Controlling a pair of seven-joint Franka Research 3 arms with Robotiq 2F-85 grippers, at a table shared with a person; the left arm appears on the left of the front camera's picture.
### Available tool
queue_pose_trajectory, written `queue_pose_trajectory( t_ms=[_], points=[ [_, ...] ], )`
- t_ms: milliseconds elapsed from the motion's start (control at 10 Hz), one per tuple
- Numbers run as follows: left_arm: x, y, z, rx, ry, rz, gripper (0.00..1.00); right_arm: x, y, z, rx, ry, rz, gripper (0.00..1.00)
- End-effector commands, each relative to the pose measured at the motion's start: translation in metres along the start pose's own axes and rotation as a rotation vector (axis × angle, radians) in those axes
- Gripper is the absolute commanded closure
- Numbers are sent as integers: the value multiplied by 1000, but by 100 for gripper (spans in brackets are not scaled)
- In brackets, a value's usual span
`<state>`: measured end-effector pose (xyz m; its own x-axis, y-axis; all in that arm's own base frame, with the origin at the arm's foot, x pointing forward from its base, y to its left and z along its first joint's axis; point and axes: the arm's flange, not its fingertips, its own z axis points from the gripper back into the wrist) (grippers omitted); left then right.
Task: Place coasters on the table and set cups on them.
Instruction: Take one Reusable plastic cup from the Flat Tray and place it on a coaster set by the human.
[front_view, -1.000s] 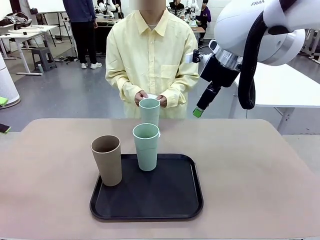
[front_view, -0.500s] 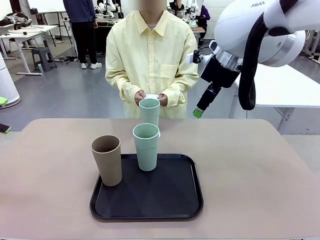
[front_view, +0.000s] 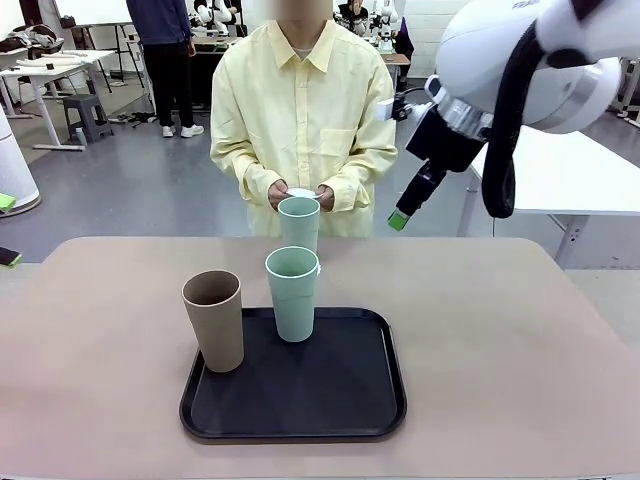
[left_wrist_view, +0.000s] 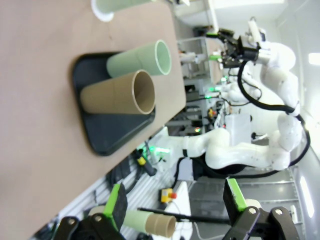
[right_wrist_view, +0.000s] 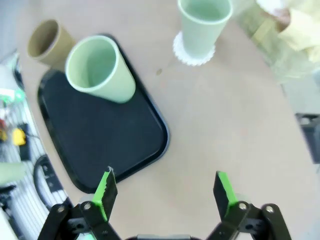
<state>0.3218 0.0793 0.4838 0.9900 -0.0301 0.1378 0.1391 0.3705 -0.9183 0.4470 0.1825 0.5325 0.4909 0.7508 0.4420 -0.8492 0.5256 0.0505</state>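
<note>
A tan cup (front_view: 212, 320) and a mint cup (front_view: 292, 293) stand on a black tray (front_view: 330, 400) on the beige table (front_view: 500, 350). Behind the tray, a second mint cup (right_wrist_view: 202, 22) stands on a lacy white coaster (right_wrist_view: 194, 56). At the far edge the person's hands hold more white coasters (front_view: 301, 193) just above that cup. My right gripper (right_wrist_view: 165, 192) hangs open and empty high over the table's right side, also seen from the front as the right gripper (front_view: 398, 220). My left gripper (left_wrist_view: 175, 200) is open and empty, far from the cups (left_wrist_view: 135, 75).
The person in a pale yellow shirt (front_view: 300, 110) stands at the far edge. The tray (right_wrist_view: 115, 135) sits mid-table with bare tabletop to its left and right. White tables (front_view: 570, 170) and other people stand farther back.
My right arm has lifted slightly up and to the right. The cups and the person's hands have stayed where they were.
</note>
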Motion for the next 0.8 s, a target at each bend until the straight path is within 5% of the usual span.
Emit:
queue_pose_trajectory(
  t_ms=[0,300,700],
  points=[
    [-1,0,1,-10,4,-19,0,-37,3,39,-2,-161,-75,0],
    [-1,0,1,-10,4,-19,0,-105,-19,95,235,-384,-106,0],
    [-1,0,1,-10,4,-19,0,-216,-105,115,550,-596,-249,0]
  ],
)
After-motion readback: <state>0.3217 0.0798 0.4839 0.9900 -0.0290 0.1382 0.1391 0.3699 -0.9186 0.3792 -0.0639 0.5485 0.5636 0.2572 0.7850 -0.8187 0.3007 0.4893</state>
